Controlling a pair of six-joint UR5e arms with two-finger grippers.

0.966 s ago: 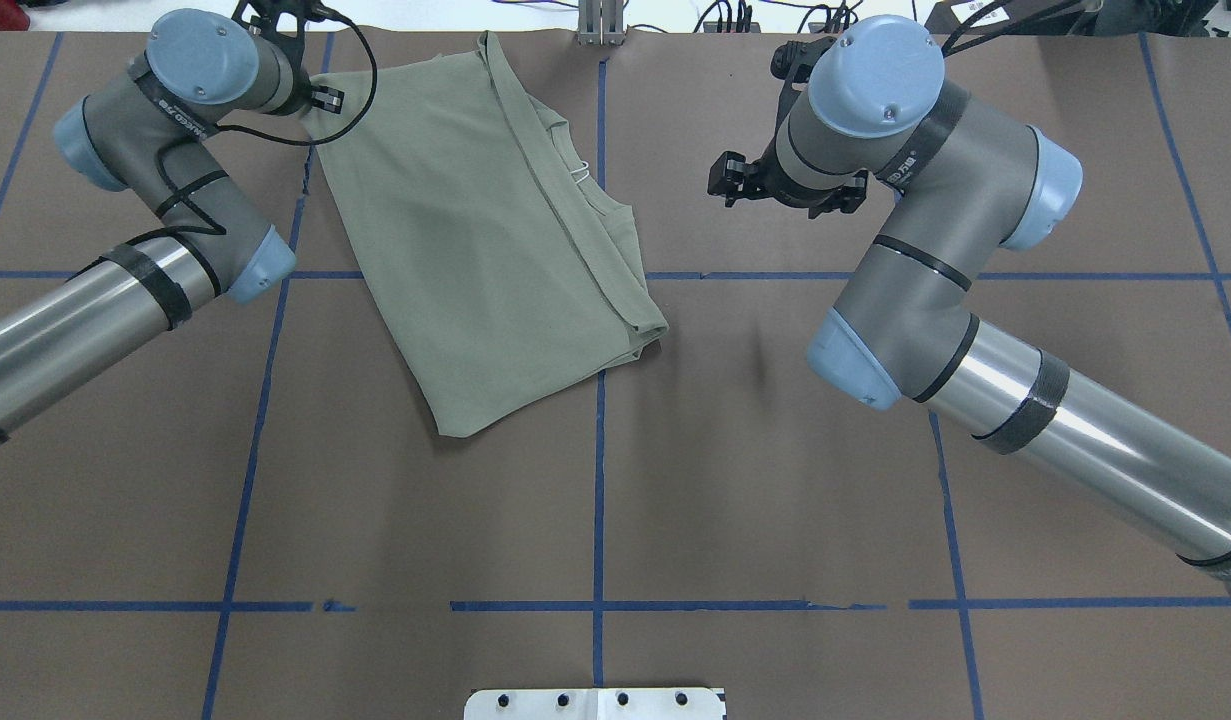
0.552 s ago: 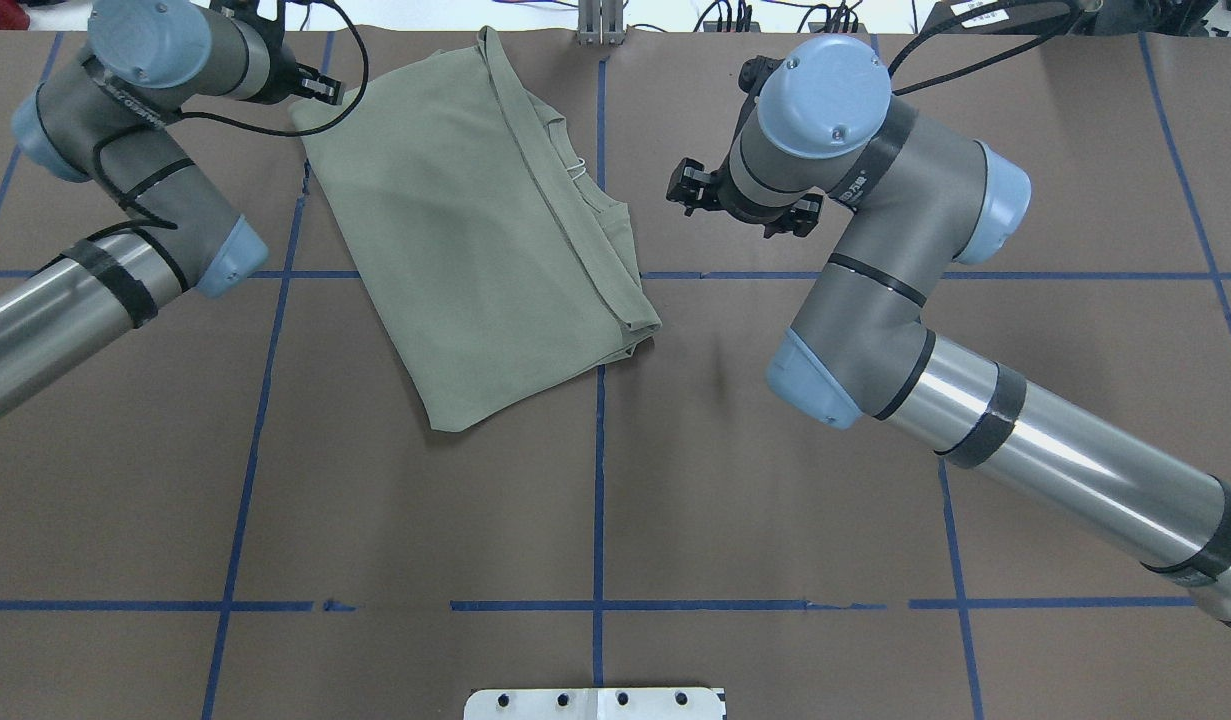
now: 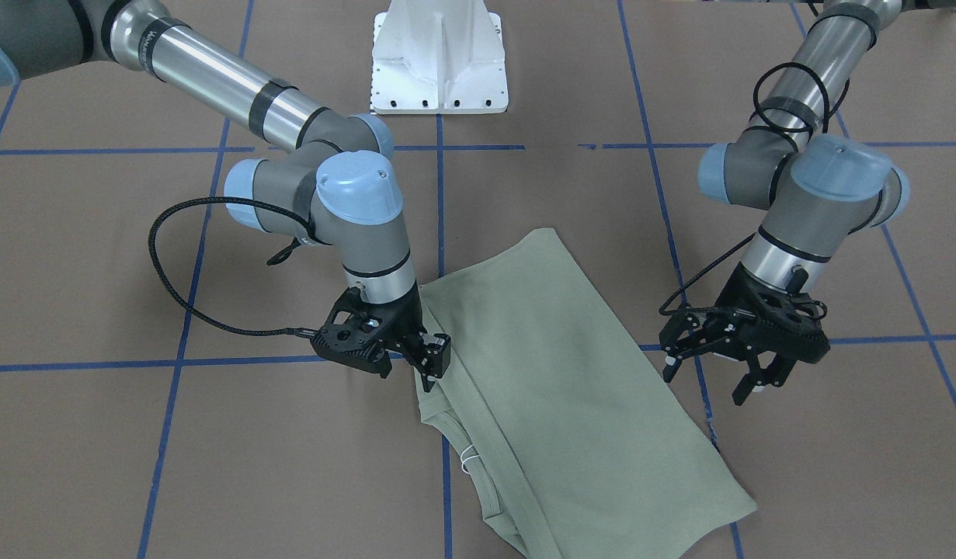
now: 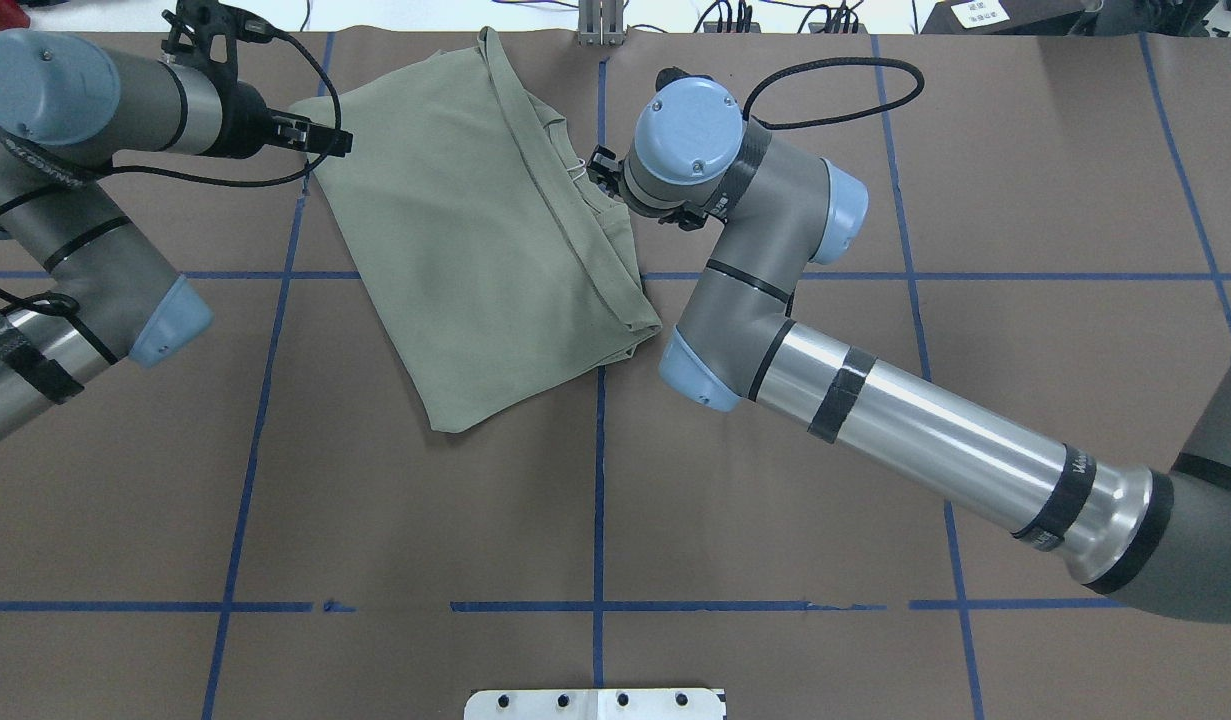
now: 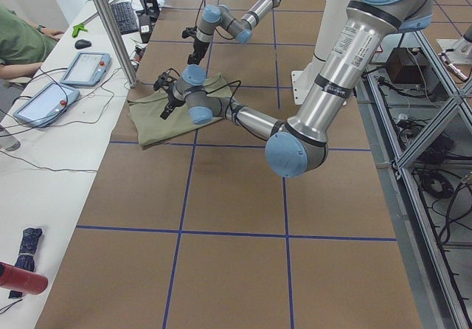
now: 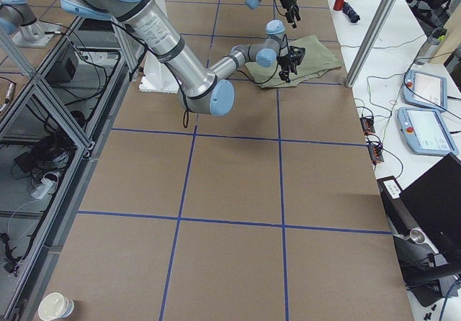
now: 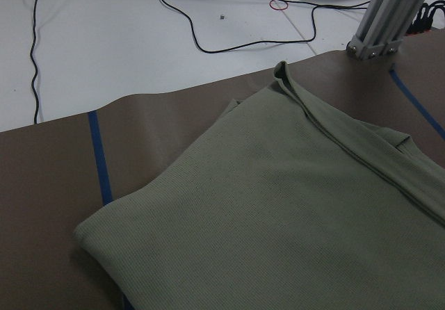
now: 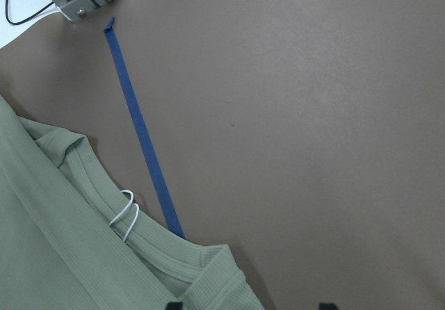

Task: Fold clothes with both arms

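Now, jaws apart, right gripper (image 3: 411, 371) and left gripper (image 3: 703, 384) flank the shirt (image 3: 555, 373) mid-frame, likely for a paired pinch.

A brown table (image 4: 775, 520) marked with blue tape lines (image 4: 598, 500) carries the folded sage-green shirt (image 4: 475, 230).

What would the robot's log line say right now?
shirt: folded, lying flat | left hand: open, beside shirt edge | right hand: open, at collar

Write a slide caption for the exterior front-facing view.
Folded sage-green shirt, open right gripper at its collar side, open left gripper hovering beside the opposite edge.
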